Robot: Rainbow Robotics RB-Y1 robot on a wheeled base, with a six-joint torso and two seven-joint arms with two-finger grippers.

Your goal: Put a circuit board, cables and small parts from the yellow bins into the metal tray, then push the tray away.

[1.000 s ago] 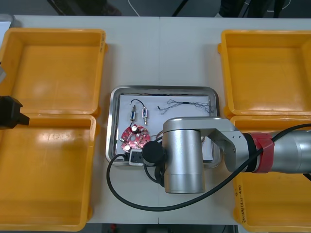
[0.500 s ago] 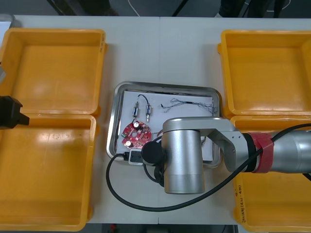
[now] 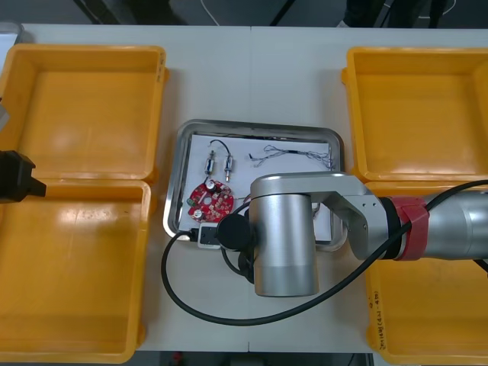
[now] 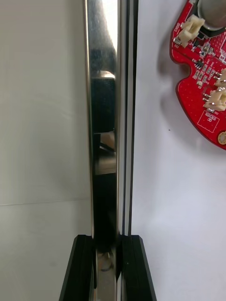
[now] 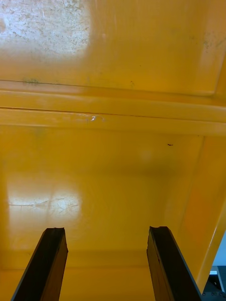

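Metal tray [image 3: 259, 123]: on tabletop [image 3: 252, 69] between yellow bins [image 3: 156, 99], holding red circuit board [image 3: 211, 197], cables [image 3: 293, 152], small metal parts [image 3: 218, 162]. Right wrist: right tool [image 4: 107, 244] clamped on tray rim. Left wrist: left tool [image 5: 107, 235] spread open over bin.

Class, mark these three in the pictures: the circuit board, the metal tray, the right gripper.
circuit board [image 3: 211, 197]: front view, centre of the red disc.
metal tray [image 3: 259, 124]: front view, far rim.
right gripper [image 4: 108, 241]: right wrist view, midway between the fingertips, shut on the tray's rim.
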